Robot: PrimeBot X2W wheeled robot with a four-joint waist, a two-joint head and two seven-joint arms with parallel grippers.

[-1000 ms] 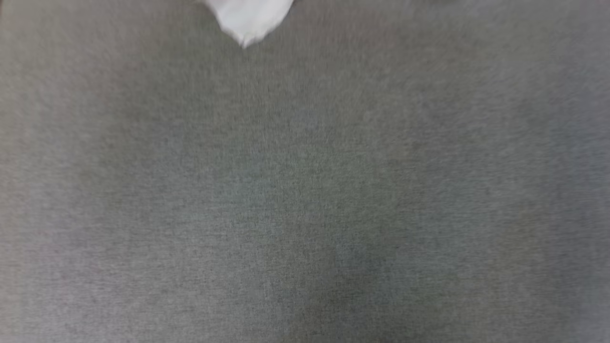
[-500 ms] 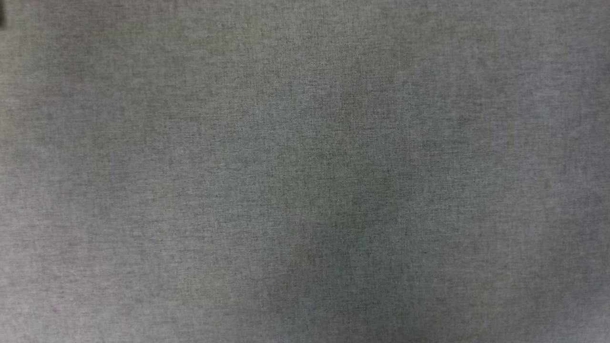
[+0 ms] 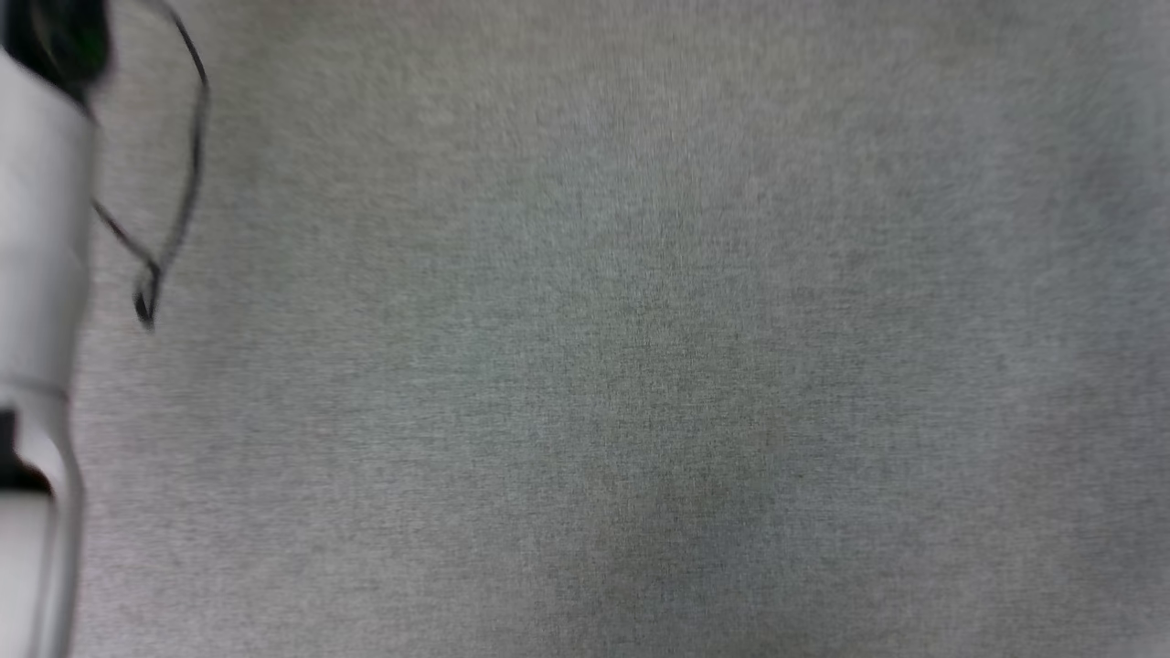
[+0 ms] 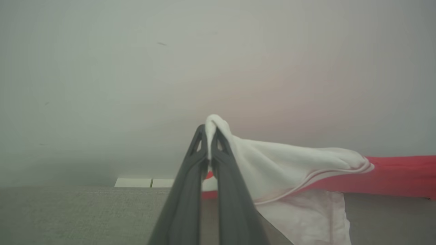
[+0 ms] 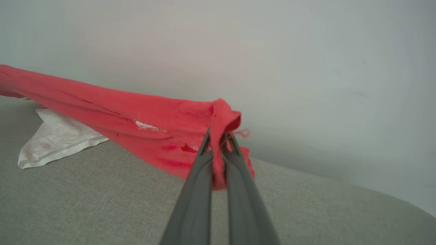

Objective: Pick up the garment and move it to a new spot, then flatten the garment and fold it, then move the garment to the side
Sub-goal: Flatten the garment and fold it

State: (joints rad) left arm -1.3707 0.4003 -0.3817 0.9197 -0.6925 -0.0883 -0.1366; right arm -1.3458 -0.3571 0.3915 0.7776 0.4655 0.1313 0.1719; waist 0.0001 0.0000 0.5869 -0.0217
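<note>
Grey woven surface [image 3: 640,366] — the garment [image 5: 119,115], seemingly, trails onto it.

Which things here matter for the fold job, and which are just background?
In the job:
- garment, red with a white sleeve, stretched between the grippers
- left gripper, shut on the white part
- right gripper, shut on the red part

Just there:
- grey fabric surface
- pale wall
- black cable beside the pale forearm
</note>
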